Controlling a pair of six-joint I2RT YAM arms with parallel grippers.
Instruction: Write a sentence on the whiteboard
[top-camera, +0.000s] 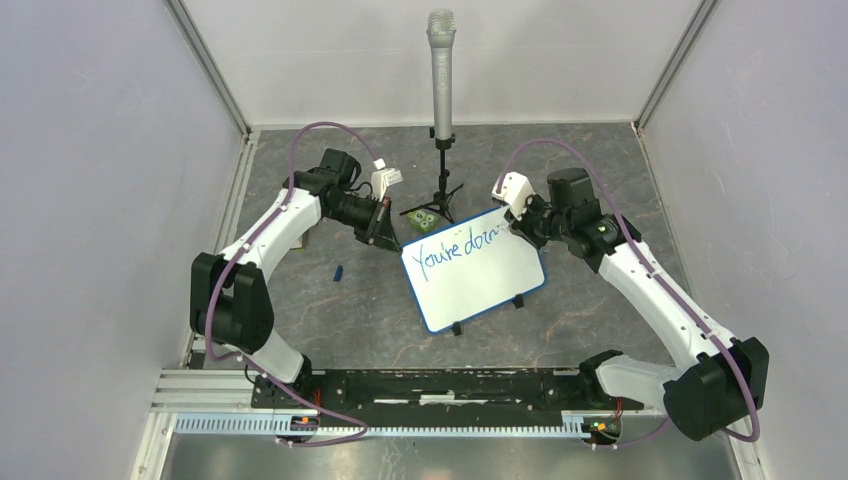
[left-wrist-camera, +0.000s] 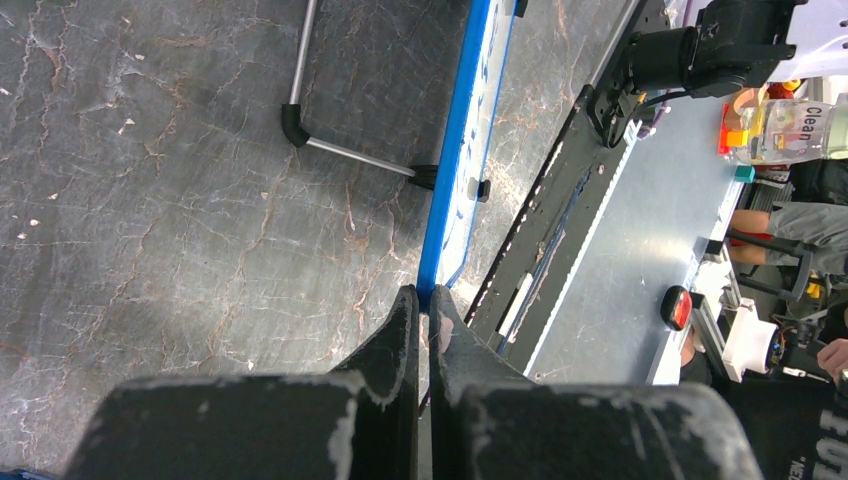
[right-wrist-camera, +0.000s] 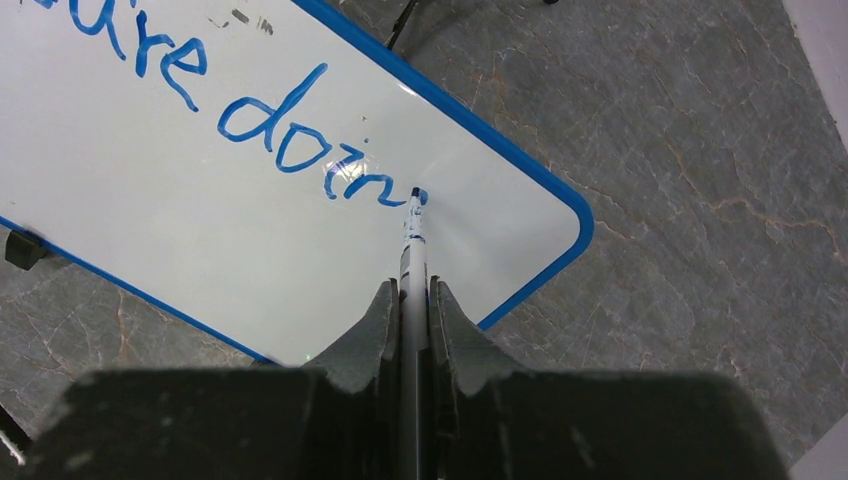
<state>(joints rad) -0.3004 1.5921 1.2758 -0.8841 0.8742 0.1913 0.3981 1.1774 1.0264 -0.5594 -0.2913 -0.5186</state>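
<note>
The right pincer (right-wrist-camera: 412, 300) is clamped on a marker (right-wrist-camera: 412, 245). Just ahead of it, the marker's tip touches the whiteboard (right-wrist-camera: 200, 260) at the end of the sentence (right-wrist-camera: 270, 140), which reads "You're doin". The left pincer (left-wrist-camera: 424, 312) pinches the whiteboard's blue edge directly ahead of it.

Top view: bright, even, diffuse overhead light; the arms (top-camera: 270, 228) throw only soft, short shadows on the grey table (top-camera: 350, 320), and the walls (top-camera: 100, 150) carry a faint lilac cast. Right wrist view: a pale glare spot sits on the whiteboard (right-wrist-camera: 200, 220) over the sentence (right-wrist-camera: 270, 130) just above frame centre; the marker (right-wrist-camera: 413, 240) tip is sharp, the right gripper (right-wrist-camera: 411, 292) along the bottom dark and soft. Left wrist view: the left gripper (left-wrist-camera: 422, 296) is equally dark and blurred, the upper right overexposed.
</note>
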